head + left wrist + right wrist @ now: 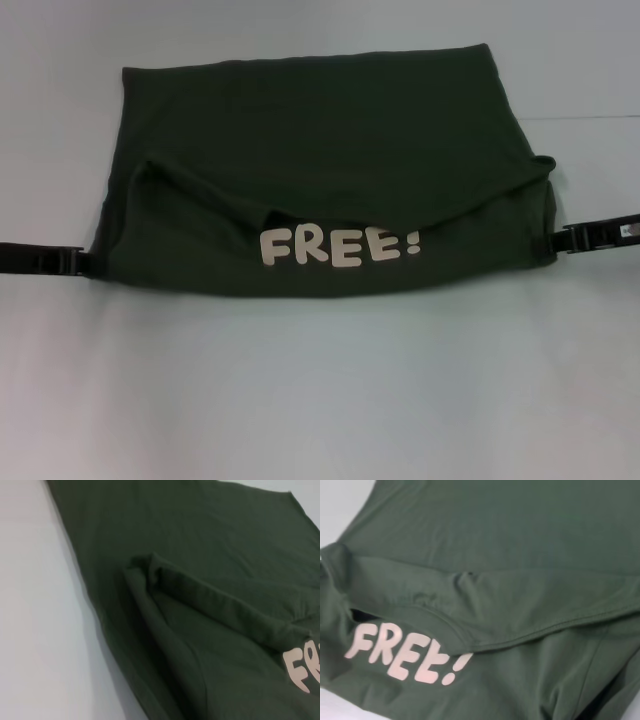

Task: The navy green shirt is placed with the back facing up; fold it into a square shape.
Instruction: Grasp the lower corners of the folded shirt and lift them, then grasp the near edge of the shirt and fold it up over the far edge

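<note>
The dark olive-green shirt (320, 150) lies partly folded on the table in the head view. Its near part is turned over and shows a pale "FREE!" print (340, 246). A curved fold edge runs above the print. My left gripper (82, 263) is at the shirt's near-left edge. My right gripper (563, 238) is at its right edge. Both are low, at table height. The left wrist view shows the shirt (210, 580) with a bunched ridge of cloth. The right wrist view shows the shirt (510, 540) and the print (405, 652).
The pale table (320, 400) runs wide in front of the shirt and on both sides. Nothing else lies on it.
</note>
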Controlling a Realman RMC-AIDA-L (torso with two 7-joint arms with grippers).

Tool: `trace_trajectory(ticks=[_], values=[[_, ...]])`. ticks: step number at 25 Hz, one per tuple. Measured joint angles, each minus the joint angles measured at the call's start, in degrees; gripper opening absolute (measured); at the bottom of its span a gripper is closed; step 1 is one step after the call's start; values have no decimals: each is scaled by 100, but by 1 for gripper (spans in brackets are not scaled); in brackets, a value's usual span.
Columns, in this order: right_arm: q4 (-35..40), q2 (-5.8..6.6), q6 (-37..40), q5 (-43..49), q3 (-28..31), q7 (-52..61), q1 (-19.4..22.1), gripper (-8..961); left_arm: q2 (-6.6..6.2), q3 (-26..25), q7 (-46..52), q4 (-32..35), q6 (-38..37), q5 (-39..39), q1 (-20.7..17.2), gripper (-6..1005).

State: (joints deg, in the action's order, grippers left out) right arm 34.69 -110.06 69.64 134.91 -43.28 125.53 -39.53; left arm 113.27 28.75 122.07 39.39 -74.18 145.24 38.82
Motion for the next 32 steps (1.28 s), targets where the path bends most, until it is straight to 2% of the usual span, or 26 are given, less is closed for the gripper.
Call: trace_trajectory(ticks=[3, 12, 20, 25, 26, 32], values=[[8, 26, 258, 0, 209, -134, 76, 58, -22, -56, 12, 70, -211, 50, -22, 8], [18, 51, 730, -1, 362, -307, 249, 57, -105, -175, 79, 247, -993, 578, 40, 8], [124, 105, 1430, -2, 840, -560, 462, 56, -194, -321, 80, 465, -1650, 723, 42, 7], [230, 105, 1660, -17, 1335, -692, 501, 55, -242, -602, 80, 491, -1675, 655, 47, 7], [230, 105, 1657, -40, 1413, -705, 480, 55, -261, -888, 79, 472, -1533, 481, 74, 7], [231, 113, 1357, -593, 1582, -732, 331, 54, -239, -948, 82, 387, -865, -82, 154, 7]])
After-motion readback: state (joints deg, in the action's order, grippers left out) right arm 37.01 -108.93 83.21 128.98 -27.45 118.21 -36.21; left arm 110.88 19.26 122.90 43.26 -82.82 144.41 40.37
